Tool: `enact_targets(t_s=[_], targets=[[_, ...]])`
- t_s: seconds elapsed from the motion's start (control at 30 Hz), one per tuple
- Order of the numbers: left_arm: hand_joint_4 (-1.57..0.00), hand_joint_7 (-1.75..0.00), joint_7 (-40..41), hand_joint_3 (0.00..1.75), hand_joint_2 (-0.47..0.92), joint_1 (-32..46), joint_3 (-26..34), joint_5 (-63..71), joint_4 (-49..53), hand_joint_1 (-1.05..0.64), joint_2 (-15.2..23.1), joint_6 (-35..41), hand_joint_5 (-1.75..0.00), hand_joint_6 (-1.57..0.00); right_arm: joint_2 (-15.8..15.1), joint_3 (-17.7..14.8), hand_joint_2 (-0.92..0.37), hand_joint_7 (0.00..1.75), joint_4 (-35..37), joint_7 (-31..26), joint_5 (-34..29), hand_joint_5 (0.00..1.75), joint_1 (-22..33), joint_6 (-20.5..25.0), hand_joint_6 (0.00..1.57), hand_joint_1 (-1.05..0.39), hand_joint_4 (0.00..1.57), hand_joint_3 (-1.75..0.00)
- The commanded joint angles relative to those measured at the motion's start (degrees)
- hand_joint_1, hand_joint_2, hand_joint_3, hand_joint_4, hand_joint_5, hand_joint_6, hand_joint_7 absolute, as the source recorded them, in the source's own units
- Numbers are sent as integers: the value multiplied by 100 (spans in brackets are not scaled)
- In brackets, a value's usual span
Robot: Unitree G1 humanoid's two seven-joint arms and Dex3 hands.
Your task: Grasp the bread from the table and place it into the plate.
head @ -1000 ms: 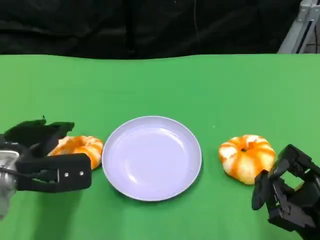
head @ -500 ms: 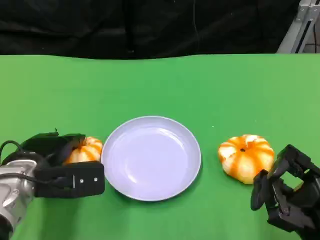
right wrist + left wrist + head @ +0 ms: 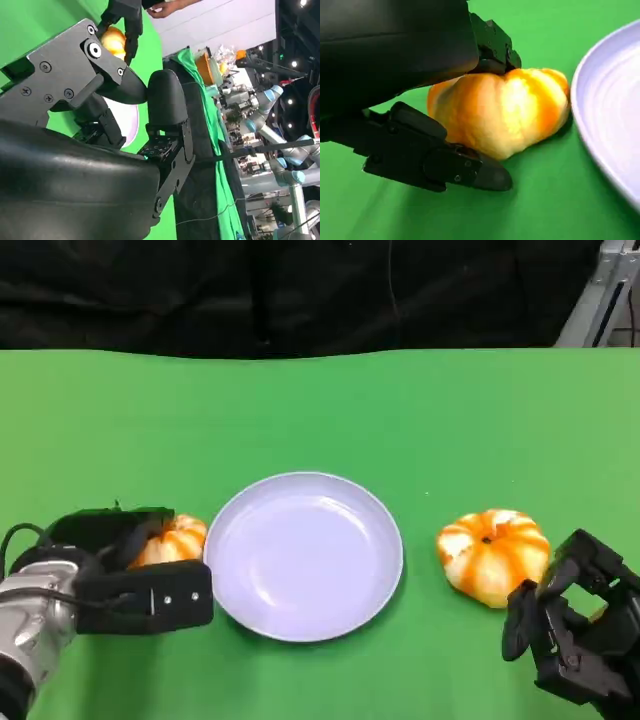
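A round orange-and-white bread (image 3: 176, 539) lies on the green table just left of the pale lilac plate (image 3: 303, 625). My left hand (image 3: 120, 575) reaches around it from the left. In the left wrist view one finger (image 3: 492, 47) touches the far side of the bread (image 3: 505, 110) and another finger (image 3: 445, 165) lies along its near side; the bread still rests on the cloth. A second bread (image 3: 492, 555) sits right of the plate. My right hand (image 3: 575, 630) hangs well above the table beside it, holding nothing, fingers nearly closed.
The plate's rim (image 3: 600, 140) is a short gap from the left bread. Black curtain runs behind the table's far edge, with a metal frame (image 3: 600, 295) at the back right. A person's hand (image 3: 165, 7) shows beyond the table.
My left hand has moved right and down, so its fingers now lie on both sides of the left bread. The right hand, plate and right bread have stayed put.
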Motion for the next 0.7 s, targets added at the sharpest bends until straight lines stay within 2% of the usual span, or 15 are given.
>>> enact_targets(t_s=[0.03,0.1,0.13,0.17,0.2,0.23,0.27,0.3,0.37,0.7], targets=[[-105,-8,619,10,92,78,116,-191,307,-4,-113,-236,-10,-93,-28,-20,-45,164,-69,-17,40,175,33,2,71,-14,90,-130],[-116,-9,902,8,91,106,159,-236,307,-5,-85,-350,-13,-104,-37,-10,-45,164,-97,-49,6,175,43,22,71,-14,90,-130],[-120,-10,1021,6,91,110,171,-239,297,-4,-72,-366,-30,-113,-41,-12,-45,164,-91,-39,7,175,39,12,70,-14,90,-130],[-98,-11,1133,6,92,112,186,-242,291,-3,-63,-376,-94,-120,-44,-15,-45,164,-83,-28,13,175,34,3,70,-14,90,-130],[-83,-18,1279,7,92,116,210,-248,284,-2,-45,-413,-133,-121,-49,-18,-45,164,-74,-25,10,175,28,-2,70,-14,90,-130],[-76,-102,1388,14,92,123,238,-264,276,1,-29,-455,-158,-85,-53,-21,-45,164,-72,-27,12,175,23,6,70,-14,89,-130],[-75,-137,1442,18,92,123,276,-297,253,2,-9,-487,-166,-68,-55,-27,-45,164,-56,-22,11,175,14,-1,70,-14,89,-130],[-73,-156,1469,23,92,121,299,-321,242,2,4,-509,-170,-59,-56,-30,-45,164,-44,-18,12,175,8,-8,70,-14,89,-130],[-69,-171,1499,29,92,94,321,-306,173,1,74,-470,-174,-51,-55,-36,-45,164,-40,-19,24,175,5,5,70,-15,89,-130],[-66,-175,1496,27,87,36,435,-261,-333,1,462,-300,-175,-47,-59,-50,-44,164,-21,-19,-8,175,7,-35,71,-16,90,-130]])
